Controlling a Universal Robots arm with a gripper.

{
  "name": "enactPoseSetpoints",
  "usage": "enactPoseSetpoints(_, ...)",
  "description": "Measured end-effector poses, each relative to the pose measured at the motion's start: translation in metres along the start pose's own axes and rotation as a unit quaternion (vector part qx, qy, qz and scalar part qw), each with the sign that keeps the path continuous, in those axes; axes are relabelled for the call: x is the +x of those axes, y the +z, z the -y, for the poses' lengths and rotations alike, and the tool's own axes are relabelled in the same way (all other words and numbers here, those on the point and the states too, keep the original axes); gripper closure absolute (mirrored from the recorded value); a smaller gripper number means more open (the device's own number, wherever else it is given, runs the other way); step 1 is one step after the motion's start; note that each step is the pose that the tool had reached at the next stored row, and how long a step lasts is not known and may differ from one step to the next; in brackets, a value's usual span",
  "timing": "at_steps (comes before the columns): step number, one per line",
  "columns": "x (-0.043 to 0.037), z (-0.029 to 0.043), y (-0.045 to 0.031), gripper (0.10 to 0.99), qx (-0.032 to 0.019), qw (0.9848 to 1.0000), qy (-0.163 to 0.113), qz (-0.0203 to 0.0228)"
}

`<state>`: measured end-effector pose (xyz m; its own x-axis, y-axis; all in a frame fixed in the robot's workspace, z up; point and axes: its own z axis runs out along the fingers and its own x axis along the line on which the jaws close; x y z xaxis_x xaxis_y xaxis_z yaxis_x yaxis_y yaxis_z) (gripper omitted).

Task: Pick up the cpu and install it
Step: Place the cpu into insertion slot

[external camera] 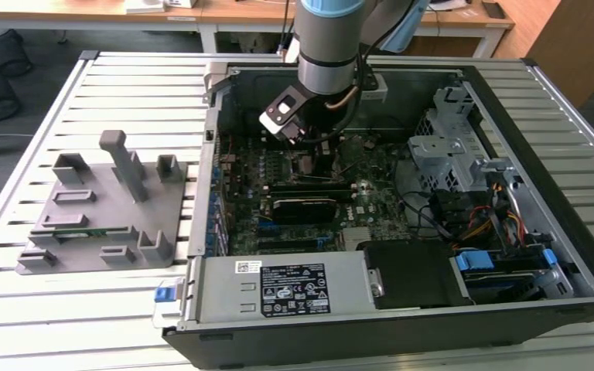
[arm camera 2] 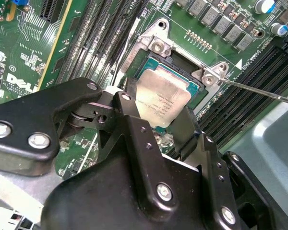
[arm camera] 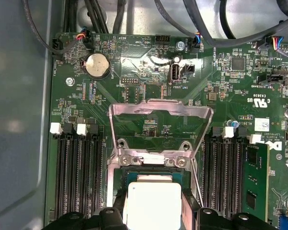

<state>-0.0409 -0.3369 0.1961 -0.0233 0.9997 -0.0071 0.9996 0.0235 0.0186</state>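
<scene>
The two black fingers are open on either side of the silvery square chip, which we see at the open socket in both wrist views; whether it is fully seated we cannot tell. The socket's hinged metal frame is folded back, with rows of memory slots on either side on the green board. In the exterior view the arm points down into the open computer case, which lies on a slatted surface beside a grey moulded holder.

Silver-grey chip, green board with black slots, black gripper, grey tray on white ribbed table, black case
</scene>
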Motion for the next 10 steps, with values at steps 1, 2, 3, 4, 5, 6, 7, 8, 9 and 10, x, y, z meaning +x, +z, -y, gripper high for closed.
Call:
enactPoseSetpoints(1, 0.0001, 0.0, 0.0002, 0.553, 0.0, 1.0, 0.0, 0.0)
enactPoseSetpoints(2, 0.0002, 0.0, 0.0004, 0.553, 0.0, 1.0, 0.001, 0.0001)
enactPoseSetpoints(3, 0.0003, 0.0, 0.0007, 0.553, 0.0, 1.0, 0.001, 0.0)
enactPoseSetpoints(4, 0.0004, 0.0, 0.001, 0.553, 0.0, 1.0, 0.001, 0.0)
enactPoseSetpoints(5, 0.0004, 0.0, 0.0012, 0.553, 0.0, 1.0, 0.002, 0.0)
enactPoseSetpoints(6, 0.0004, 0.0, 0.0013, 0.553, 0.0001, 1.0, 0.002, 0.0001)
enactPoseSetpoints(7, 0.0004, 0.0, 0.0013, 0.553, 0.0001, 1.0, 0.002, 0.0002)
enactPoseSetpoints(8, 0.0004, 0.0, 0.0013, 0.553, 0.0001, 1.0, 0.002, 0.0002)
enactPoseSetpoints(9, 0.0004, 0.0, 0.0013, 0.553, 0.0, 1.0, 0.002, 0.0001)
enactPoseSetpoints(10, 0.0004, 0.0, 0.0014, 0.553, 0.0, 1.0, 0.002, 0.0001)
